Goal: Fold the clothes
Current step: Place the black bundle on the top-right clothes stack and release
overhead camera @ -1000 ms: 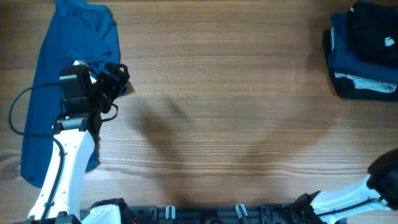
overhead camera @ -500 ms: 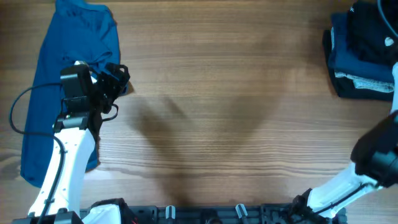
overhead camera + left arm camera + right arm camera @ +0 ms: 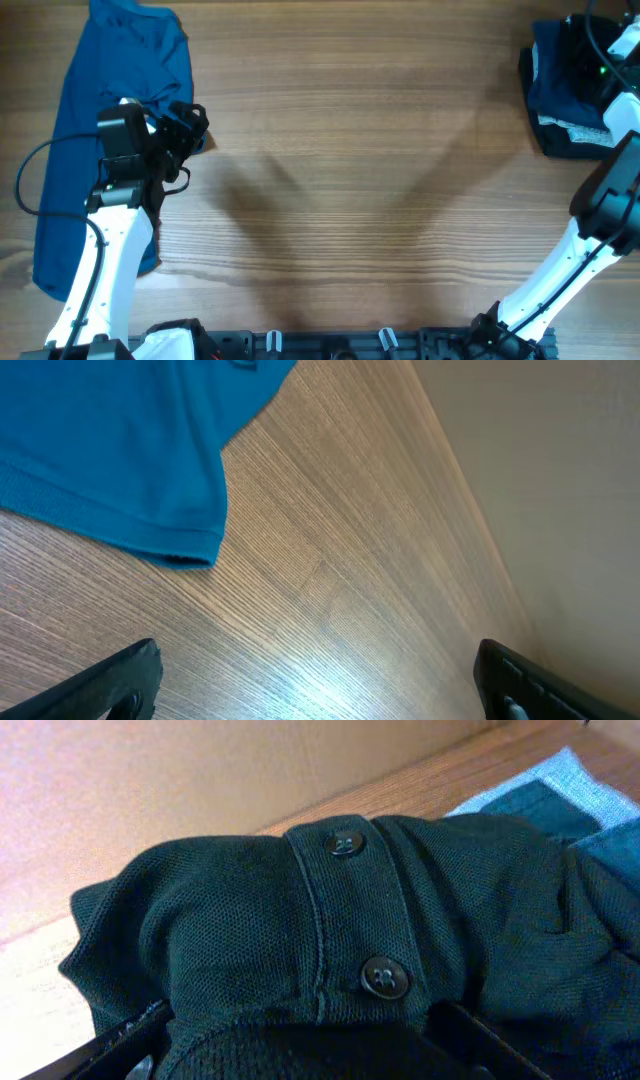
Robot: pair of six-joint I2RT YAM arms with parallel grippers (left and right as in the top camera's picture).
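Observation:
A blue shirt (image 3: pixel 95 150) lies spread flat along the table's left side. Its hem also shows in the left wrist view (image 3: pixel 110 470). My left gripper (image 3: pixel 188 125) hovers at the shirt's right edge. In the left wrist view (image 3: pixel 320 675) it is open and empty over bare wood. A pile of dark clothes (image 3: pixel 560 95) sits at the back right. My right gripper (image 3: pixel 592 52) is over that pile. In the right wrist view (image 3: pixel 310 1055) its fingers are spread either side of a bulge of a dark green buttoned polo shirt (image 3: pixel 300 910), not closed on it.
A light grey-blue garment (image 3: pixel 560 785) lies under the polo in the pile. A wall (image 3: pixel 560 480) rises past the table's far edge. Bare wood tabletop (image 3: pixel 350 170) lies between the two arms. A black rail (image 3: pixel 330 345) runs along the front edge.
My right arm has swung from the front right corner up to the pile at the back right. The left arm and the blue shirt have not moved.

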